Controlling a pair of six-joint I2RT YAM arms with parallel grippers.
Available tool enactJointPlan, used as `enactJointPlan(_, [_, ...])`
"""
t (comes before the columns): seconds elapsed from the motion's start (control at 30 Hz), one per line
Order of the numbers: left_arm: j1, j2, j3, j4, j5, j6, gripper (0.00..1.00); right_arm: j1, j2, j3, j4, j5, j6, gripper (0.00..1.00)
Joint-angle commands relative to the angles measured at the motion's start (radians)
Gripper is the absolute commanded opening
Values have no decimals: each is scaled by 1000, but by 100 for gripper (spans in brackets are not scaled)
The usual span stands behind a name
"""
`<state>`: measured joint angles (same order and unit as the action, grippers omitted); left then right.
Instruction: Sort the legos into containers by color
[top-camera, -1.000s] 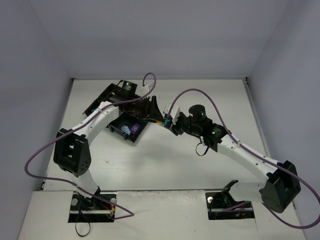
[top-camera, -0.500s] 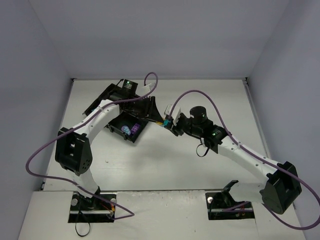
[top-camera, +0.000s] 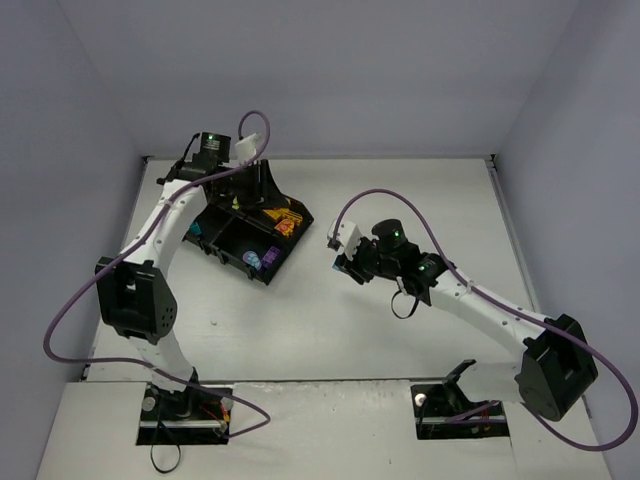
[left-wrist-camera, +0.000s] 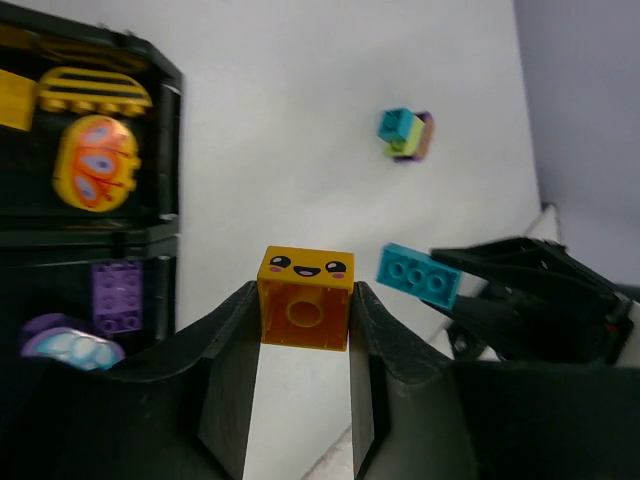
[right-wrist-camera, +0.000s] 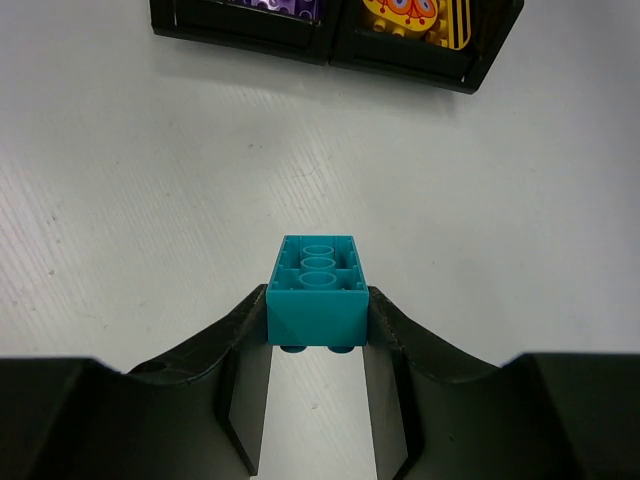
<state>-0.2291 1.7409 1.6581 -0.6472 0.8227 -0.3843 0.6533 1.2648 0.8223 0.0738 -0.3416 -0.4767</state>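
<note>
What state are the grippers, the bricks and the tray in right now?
Left gripper: shut on the yellow smiley brick, above the table.
Right gripper: shut on the teal brick.
Black tray: yellow pieces in one compartment, purple bricks in the next.
Small brick stack: loose on the table, apart from the tray.

Your tray (top-camera: 240, 268) sits toward the desk's (top-camera: 420, 190) far-left corner, with orange legos (top-camera: 278, 218) in its right compartment and a purple lego (top-camera: 258, 260) in the near one. The left fingers (top-camera: 250, 181) hang over its far side. The right fingers (top-camera: 342, 266) hover mid-desk, apart from it.
</note>
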Motion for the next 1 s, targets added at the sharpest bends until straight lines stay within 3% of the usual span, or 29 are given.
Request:
enactJointPlan(0.0, [1, 17, 119, 0, -245, 80, 3, -7, -4, 12, 35, 19, -7, 0])
enactJointPlan(0.1, [1, 89, 204, -25, -451, 137, 4, -9, -7, 12, 35, 21, -11, 0])
enactJointPlan(0.17, [1, 127, 239, -39, -519, 171, 18, -12, -12, 14, 37, 21, -10, 0])
enactJointPlan(0.27, [1, 193, 275, -37, -586, 193, 30, -15, -18, 15, 40, 10, -7, 0])
enactJointPlan(0.33, [1, 242, 304, -45, -594, 197, 35, -17, -22, 18, 43, 1, -2, 0])
enactJointPlan(0.5, [-1, 305, 319, -23, -588, 197, 37, -23, -21, 31, 47, -16, 9, 0])
enactJointPlan(0.7, [-1, 307, 328, -32, -583, 202, 52, -41, -2, 55, 47, -43, 33, 0])
enactJointPlan(0.83, [-6, 208, 289, -5, -559, 225, 53, -95, 24, 147, 47, -117, 153, 0])
enactJointPlan(0.97, [-29, 44, 82, 176, -499, 291, 54, -170, 97, 271, 32, -212, 297, 0])
